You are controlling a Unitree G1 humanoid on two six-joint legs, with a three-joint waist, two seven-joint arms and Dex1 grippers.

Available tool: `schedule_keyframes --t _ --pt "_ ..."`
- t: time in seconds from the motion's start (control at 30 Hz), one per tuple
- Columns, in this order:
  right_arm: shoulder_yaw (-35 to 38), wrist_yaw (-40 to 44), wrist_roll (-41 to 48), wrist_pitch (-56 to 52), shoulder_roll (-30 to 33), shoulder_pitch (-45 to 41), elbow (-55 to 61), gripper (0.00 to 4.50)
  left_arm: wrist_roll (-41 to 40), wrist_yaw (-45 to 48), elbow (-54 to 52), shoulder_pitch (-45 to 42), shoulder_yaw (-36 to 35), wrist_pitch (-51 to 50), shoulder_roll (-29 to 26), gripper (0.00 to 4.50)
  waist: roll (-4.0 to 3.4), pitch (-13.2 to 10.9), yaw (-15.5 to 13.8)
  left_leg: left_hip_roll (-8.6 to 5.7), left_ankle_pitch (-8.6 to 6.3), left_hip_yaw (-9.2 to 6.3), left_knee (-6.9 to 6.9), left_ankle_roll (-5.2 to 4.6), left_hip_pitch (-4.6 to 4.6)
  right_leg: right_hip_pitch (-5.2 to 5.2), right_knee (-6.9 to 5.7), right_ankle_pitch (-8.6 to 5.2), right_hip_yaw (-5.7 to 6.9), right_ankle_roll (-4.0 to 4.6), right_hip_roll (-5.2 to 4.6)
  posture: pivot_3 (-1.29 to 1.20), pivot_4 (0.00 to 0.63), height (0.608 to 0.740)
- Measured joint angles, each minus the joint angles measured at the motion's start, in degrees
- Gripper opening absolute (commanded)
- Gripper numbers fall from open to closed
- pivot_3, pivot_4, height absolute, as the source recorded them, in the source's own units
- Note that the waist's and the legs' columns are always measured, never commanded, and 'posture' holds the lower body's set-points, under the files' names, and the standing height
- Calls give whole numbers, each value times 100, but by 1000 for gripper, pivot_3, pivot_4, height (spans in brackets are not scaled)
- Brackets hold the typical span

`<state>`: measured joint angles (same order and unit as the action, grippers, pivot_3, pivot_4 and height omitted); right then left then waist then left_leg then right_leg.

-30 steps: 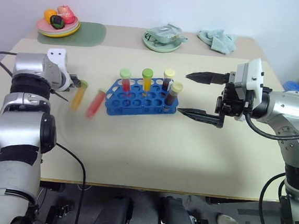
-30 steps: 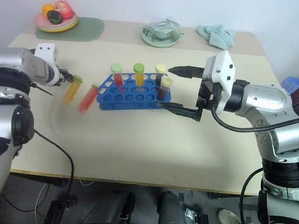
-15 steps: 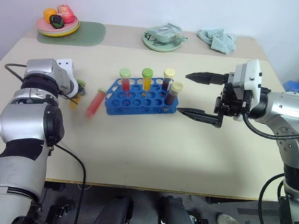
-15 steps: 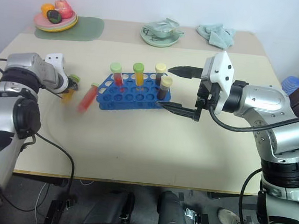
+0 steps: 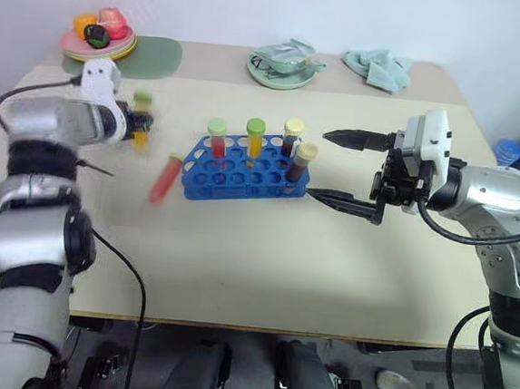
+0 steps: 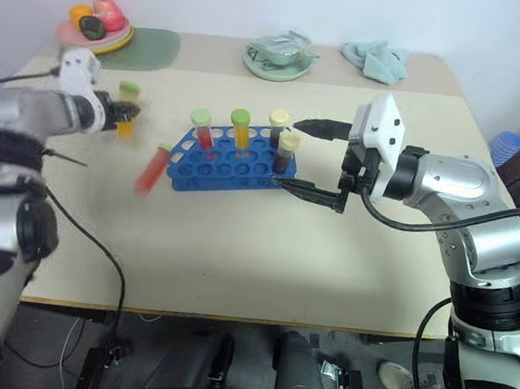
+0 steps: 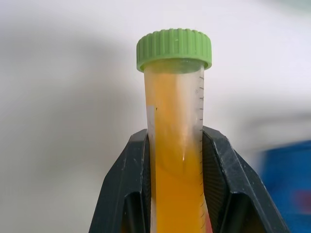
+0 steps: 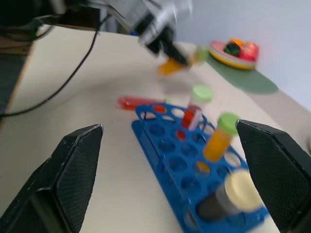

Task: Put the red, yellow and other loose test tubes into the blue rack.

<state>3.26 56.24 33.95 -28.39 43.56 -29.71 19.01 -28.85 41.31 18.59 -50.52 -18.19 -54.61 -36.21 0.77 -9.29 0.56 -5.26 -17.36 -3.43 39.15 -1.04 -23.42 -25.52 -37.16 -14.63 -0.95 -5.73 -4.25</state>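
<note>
left gripper (image 7: 177, 184) fingers pinching green-capped yellow-liquid plastic test tube (image 5: 141, 122), upright, lifted above desk (image 5: 263, 268) | blue plastic rack (image 5: 244, 173) toward robot's right of it | red-liquid tube (image 5: 165, 180) lying beside rack | right gripper (image 5: 331, 167) fingers spread wide, empty, flanking rack's far end

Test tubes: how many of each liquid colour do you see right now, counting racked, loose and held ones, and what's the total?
Red liquid: 2, one in the blue plastic rack at, one loose on the table
Yellow-orange liquid: 2, one racked, one held by the left gripper, shown at
Dark liquid: 2, both racked
Total: 6
</note>
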Motion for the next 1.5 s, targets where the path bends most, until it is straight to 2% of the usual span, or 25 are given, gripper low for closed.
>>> schedule_keyframes --t 0.07,0.13,0.3,0.4,0.53,0.73,0.9,1.13,1.5 --pt "24 -116 2 -6 -41 130 37 4500 -332 268 -746 383 -91 -17 -9 781 0 0 3 -1 1 0 7 0 4 3 -4 0 0 0 0 0 150 740" --pt "176 -386 8 -50 -155 449 179 4500 -607 378 -1565 924 -311 460 368 781 -8 5 -25 -1 2 0 8 2 26 26 -10 0 0 0 -1 0 150 740" --pt "320 -964 -2 -143 -389 919 459 4500 -629 713 -1794 1284 0 1781 1116 781 -6 4 -84 0 4 0 11 5 29 27 -14 10 0 2 3 0 150 740" --pt "370 -1359 -71 -175 -549 1335 671 4500 -490 1263 -1156 1157 466 2627 1512 781 -7 6 -125 -1 5 3 11 4 30 27 -9 10 -2 1 4 0 150 740" --pt "410 -1783 -179 -240 -641 1788 1104 4500 -120 1858 330 835 830 3804 1865 781 -6 5 -125 1 5 3 9 4 27 22 -8 10 -1 2 10 0 150 740" --pt "580 -2338 -188 -321 -763 2467 1794 4500 345 2481 2338 228 967 5242 2219 781 -5 6 -124 0 4 5 11 2 26 23 -7 10 -2 1 10 0 150 740" --pt "686 -2684 -221 -343 -825 2752 2115 4500 588 2773 3278 5 1013 5893 2381 781 -5 6 -121 3 5 5 10 2 26 22 -10 10 -3 1 13 0 150 740" --pt "706 -3012 -242 -362 -889 2962 2377 4500 886 2717 4003 -269 1026 6688 2585 781 -3 7 -119 2 4 6 11 1 27 23 -11 10 -4 0 14 0 150 740" --pt "709 -3346 -191 -512 -893 2993 2657 4500 1331 2270 4444 -360 1063 7660 2771 781 -1 11 -101 3 4 8 12 0 32 25 -16 10 -7 0 16 0 150 740"
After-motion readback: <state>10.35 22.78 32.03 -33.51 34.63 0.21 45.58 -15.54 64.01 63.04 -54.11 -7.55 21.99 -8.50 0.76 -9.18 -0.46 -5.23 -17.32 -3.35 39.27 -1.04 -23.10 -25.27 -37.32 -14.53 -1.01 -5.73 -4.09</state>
